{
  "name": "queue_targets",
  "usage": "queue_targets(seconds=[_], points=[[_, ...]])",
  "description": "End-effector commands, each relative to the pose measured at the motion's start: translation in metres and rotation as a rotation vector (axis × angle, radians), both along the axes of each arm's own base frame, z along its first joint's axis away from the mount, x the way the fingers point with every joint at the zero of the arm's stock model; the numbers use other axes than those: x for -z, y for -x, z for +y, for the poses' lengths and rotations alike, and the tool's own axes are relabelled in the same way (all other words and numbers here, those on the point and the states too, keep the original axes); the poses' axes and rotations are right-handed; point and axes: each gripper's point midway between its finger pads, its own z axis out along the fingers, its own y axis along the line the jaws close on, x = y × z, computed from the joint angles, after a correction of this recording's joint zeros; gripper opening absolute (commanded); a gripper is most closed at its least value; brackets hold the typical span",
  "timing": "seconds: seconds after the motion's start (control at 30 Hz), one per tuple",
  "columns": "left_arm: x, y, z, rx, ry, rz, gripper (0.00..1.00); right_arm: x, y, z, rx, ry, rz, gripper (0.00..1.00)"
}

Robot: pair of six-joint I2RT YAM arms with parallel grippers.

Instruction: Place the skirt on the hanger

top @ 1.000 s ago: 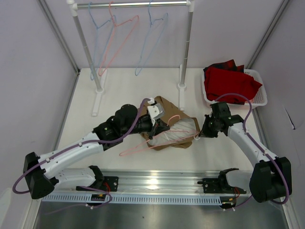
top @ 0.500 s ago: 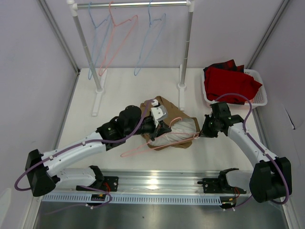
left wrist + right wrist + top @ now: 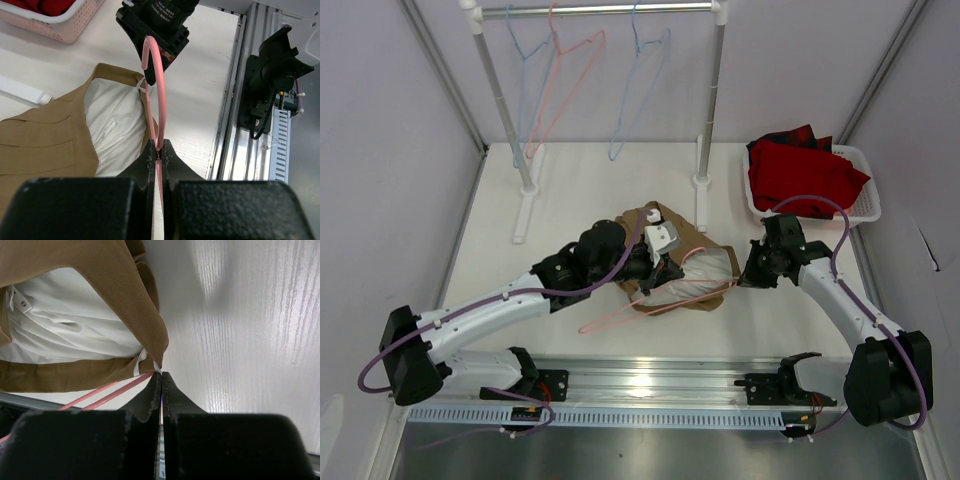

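The tan skirt point(image 3: 682, 233) lies crumpled at mid-table with its pale lining point(image 3: 705, 268) turned up. The salmon-pink hanger point(image 3: 620, 312) is held up aslant over its near side, one rounded end reaching the skirt's right corner. My left gripper point(image 3: 667, 270) is shut on the hanger's wire point(image 3: 161, 100), the wire pinched between the tips point(image 3: 159, 150). My right gripper point(image 3: 742, 281) is shut at the skirt's corner point(image 3: 161, 374), pinching it by its small white loop point(image 3: 140, 362). The hanger's two wires point(image 3: 105, 392) run up to that same corner.
A clothes rail point(image 3: 595, 10) at the back carries two light blue hangers point(image 3: 640, 90) and a pink one point(image 3: 565, 90); its posts stand on feet point(image 3: 703, 182). A white basket point(image 3: 868, 190) with red cloth point(image 3: 800, 170) sits back right. The arms' metal base rail point(image 3: 650, 375) runs along the front.
My left gripper has slid right with the hanger, bringing its end closer to the right gripper. The right arm has held still. The hangers on the rail sway slightly.
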Motion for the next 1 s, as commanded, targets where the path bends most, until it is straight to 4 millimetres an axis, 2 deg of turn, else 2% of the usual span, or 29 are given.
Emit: queue_targets(seconds=[0.0, 0.13, 0.27, 0.5, 0.67, 0.8, 0.97], points=[[-0.028, 0.007, -0.013, 0.075, 0.071, -0.049, 0.0, -0.015, -0.009, 0.001, 0.01, -0.003, -0.052, 0.0], [-0.033, 0.009, -0.02, 0.106, 0.075, -0.045, 0.0, -0.021, -0.013, 0.002, 0.008, 0.008, -0.064, 0.0], [-0.029, 0.008, -0.026, 0.124, 0.065, -0.036, 0.0, -0.024, -0.016, 0.005, -0.002, 0.02, -0.076, 0.0], [-0.031, 0.006, -0.038, 0.159, 0.071, -0.033, 0.0, -0.023, -0.015, 0.011, -0.022, 0.042, -0.069, 0.0], [-0.034, 0.017, -0.041, 0.231, 0.085, -0.024, 0.0, -0.023, -0.016, 0.008, -0.017, 0.069, -0.07, 0.0], [-0.031, 0.012, -0.045, 0.23, 0.076, -0.018, 0.0, -0.023, -0.017, 0.009, -0.023, 0.073, -0.068, 0.0], [-0.014, -0.005, -0.048, 0.208, 0.064, 0.023, 0.0, -0.022, -0.015, 0.011, -0.033, 0.084, -0.065, 0.0]])
